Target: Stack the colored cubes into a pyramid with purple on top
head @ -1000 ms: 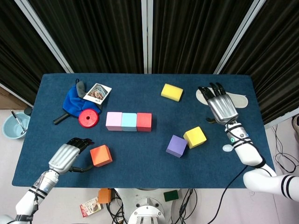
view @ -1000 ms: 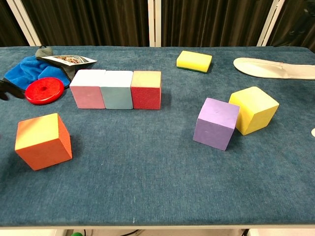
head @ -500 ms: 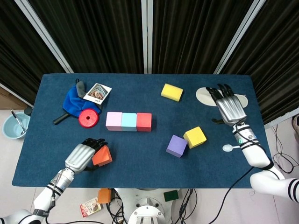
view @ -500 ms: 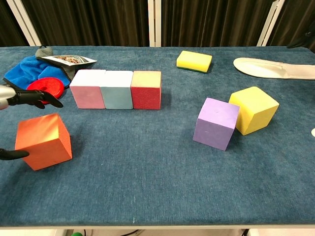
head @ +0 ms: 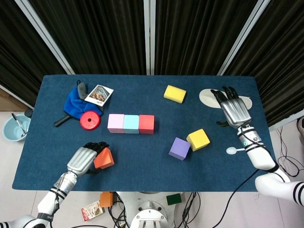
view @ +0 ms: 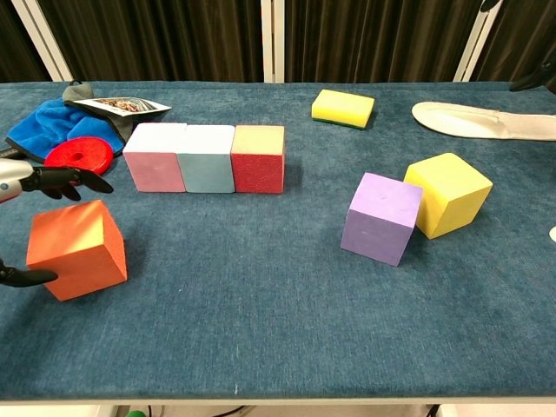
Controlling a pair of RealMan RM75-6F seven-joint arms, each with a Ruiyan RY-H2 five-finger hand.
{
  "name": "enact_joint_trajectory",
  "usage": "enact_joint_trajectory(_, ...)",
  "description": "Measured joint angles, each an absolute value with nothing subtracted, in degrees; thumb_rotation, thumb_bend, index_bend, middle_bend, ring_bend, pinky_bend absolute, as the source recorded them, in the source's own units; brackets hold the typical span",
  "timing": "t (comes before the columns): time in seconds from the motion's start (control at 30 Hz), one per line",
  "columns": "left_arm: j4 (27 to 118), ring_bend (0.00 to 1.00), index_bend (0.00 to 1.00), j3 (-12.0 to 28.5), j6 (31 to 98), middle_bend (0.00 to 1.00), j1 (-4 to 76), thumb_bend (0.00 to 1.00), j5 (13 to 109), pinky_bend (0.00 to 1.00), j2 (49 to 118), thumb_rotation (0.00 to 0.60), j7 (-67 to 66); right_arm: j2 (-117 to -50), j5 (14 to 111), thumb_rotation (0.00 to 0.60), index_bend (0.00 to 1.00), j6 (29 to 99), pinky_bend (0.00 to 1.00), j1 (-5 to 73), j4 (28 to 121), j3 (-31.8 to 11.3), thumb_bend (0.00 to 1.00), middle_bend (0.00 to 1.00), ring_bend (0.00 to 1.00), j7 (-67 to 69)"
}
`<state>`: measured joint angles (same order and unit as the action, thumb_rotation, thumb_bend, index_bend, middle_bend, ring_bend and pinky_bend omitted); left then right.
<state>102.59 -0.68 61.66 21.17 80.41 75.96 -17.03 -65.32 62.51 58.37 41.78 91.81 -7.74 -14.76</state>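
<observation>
On the blue bench (head: 142, 95), the left hand (head: 84, 159) had its fingers spread around the orange cube (head: 103, 158) without clamping it, the purple cube (head: 180, 148) lay well off toward the right hand (head: 233, 108), which hovered flat, holding nothing.

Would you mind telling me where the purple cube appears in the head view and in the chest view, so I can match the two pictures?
Head view: the purple cube sits right of centre, near the table's front.
Chest view: the purple cube sits right of centre, at mid-height.
Shared landmark: in both views the yellow cube is right beside it, on its right and slightly behind.
</observation>
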Motion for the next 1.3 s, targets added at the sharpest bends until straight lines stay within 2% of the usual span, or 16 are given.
enact_joint_trajectory(0.13, 101.61, 0.29, 0.21, -0.66, 62.38, 0.25, 21.06, 0.17, 80.09, 0.29, 76.87, 0.598, -17.22, -65.57, 62.77, 0.600, 0.00, 57.98, 0.00, 41.54, 91.58, -8.06, 0.07, 0.13, 0.00, -14.74)
enact_joint_trajectory(0.27, 100.52, 0.39, 0.30, -0.60, 63.62, 0.33, 20.87, 0.17, 80.49, 0.37, 77.45, 0.600, -17.17, -65.37, 62.99, 0.600, 0.00, 57.95, 0.00, 41.14, 91.79, -8.31, 0.07, 0.13, 0.00, -14.74)
enact_joint_trajectory(0.37, 100.30, 0.41, 0.32, -0.55, 64.09, 0.36, 20.88, 0.17, 81.21, 0.39, 77.21, 0.600, -16.15, -64.90, 63.23, 0.600, 0.00, 58.39, 0.00, 40.47, 92.24, -8.43, 0.07, 0.13, 0.00, -14.40)
enact_joint_trajectory(0.6, 100.34, 0.41, 0.33, 0.46, 64.54, 0.36, 22.23, 0.17, 83.84, 0.39, 74.04, 0.600, -12.76, -62.75, 64.89, 0.600, 0.00, 61.83, 0.00, 36.89, 93.95, -8.02, 0.07, 0.13, 0.00, -12.66)
enact_joint_trajectory(0.8, 100.40, 0.40, 0.33, 4.24, 62.58, 0.35, 26.37, 0.17, 84.73, 0.38, 68.56, 0.600, -9.51, -59.84, 67.14, 0.600, 0.00, 67.02, 0.00, 31.77, 95.92, -7.01, 0.07, 0.13, 0.00, -10.23)
enact_joint_trajectory(1.03, 97.16, 0.37, 0.32, 8.80, 56.26, 0.34, 34.45, 0.18, 86.80, 0.35, 64.10, 0.600, -1.47, -56.29, 68.29, 0.600, 0.00, 71.83, 0.00, 26.62, 98.79, -6.61, 0.07, 0.13, 0.00, -8.88)
enact_joint_trajectory(1.3, 87.88, 0.37, 0.31, 10.50, 49.21, 0.33, 44.38, 0.18, 91.96, 0.35, 63.84, 0.600, 10.93, -55.17, 67.88, 0.600, 0.00, 74.00, 0.00, 24.15, 101.03, -7.45, 0.07, 0.13, 0.00, -9.27)
